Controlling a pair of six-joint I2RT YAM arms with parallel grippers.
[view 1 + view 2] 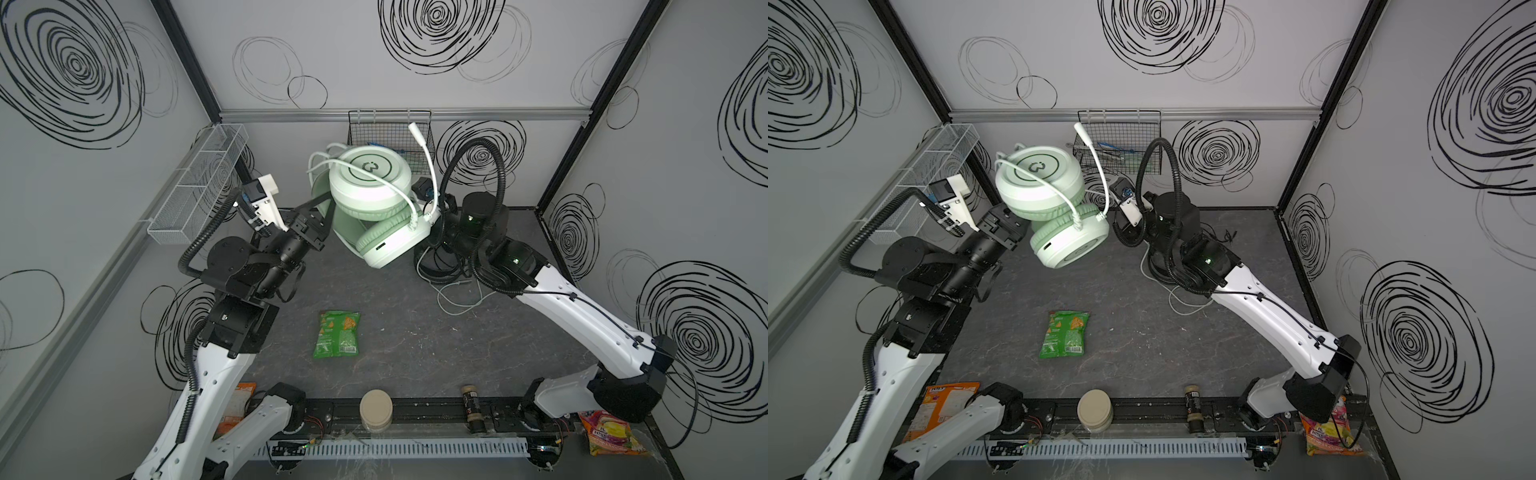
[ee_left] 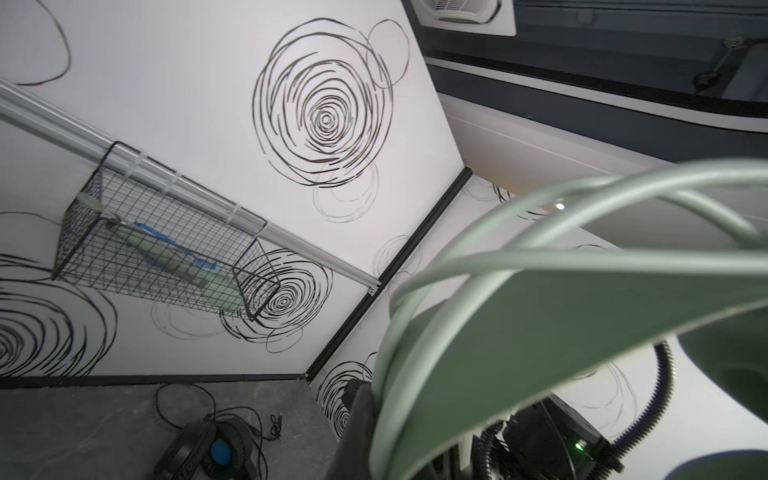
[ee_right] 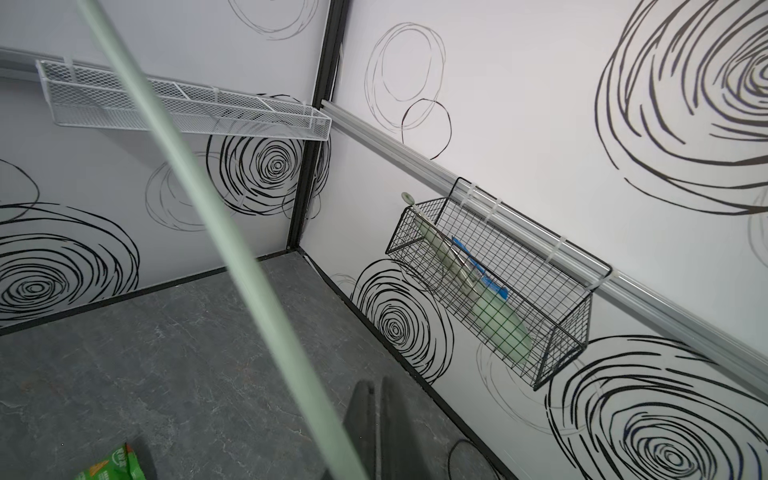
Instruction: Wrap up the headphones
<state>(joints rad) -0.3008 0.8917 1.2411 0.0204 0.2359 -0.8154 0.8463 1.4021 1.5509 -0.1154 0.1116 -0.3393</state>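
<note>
Your work surface is a dark grey marbled tabletop (image 1: 395, 328). Left of its middle you see a green crinkled snack bag (image 1: 337, 334) lying flat, well apart from everything else. At the far right lie black over-ear headphones with a blue earcup logo (image 2: 189, 451), with a thin black cable (image 2: 275, 424) strewn loosely about them. A pale cable (image 1: 453, 312) curls on the surface just beside them. Along your near edge runs a black metal rail (image 1: 428, 409), and a round beige tub (image 1: 376, 409) and a small dark bottle on its side (image 1: 471, 405) rest on it. An orange flat packet (image 1: 946, 407) sits at the near left corner and a yellow-and-pink sweet bag (image 1: 611, 432) at the near right.
</note>
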